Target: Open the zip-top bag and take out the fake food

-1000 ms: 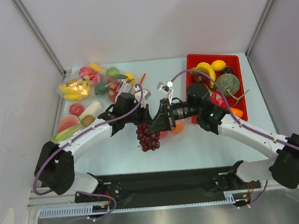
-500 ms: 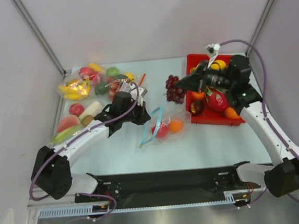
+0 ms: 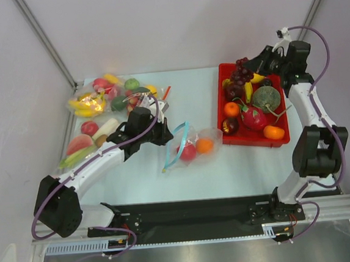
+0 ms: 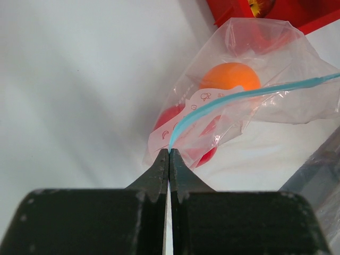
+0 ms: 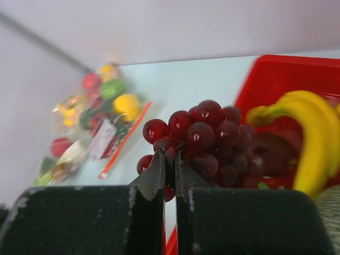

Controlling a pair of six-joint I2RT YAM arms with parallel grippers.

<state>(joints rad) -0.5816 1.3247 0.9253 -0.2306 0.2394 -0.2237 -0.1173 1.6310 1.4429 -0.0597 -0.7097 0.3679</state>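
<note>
Swinging to the upper right, the right gripper [image 5: 169, 156] has carried its clamped grape bunch [image 5: 204, 133] over the red tray [image 3: 249, 143]; the left gripper [image 4: 169, 151] pinches the zip-top bag [image 4: 276, 48] at centre, orange and red fruits [image 3: 204, 145] remaining inside.

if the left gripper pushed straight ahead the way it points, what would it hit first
The left gripper pinches the zip strip of the zip-top bag, so the bag wall comes first, then probably the red fruit inside, the orange one beyond; depth is unclear.
</note>
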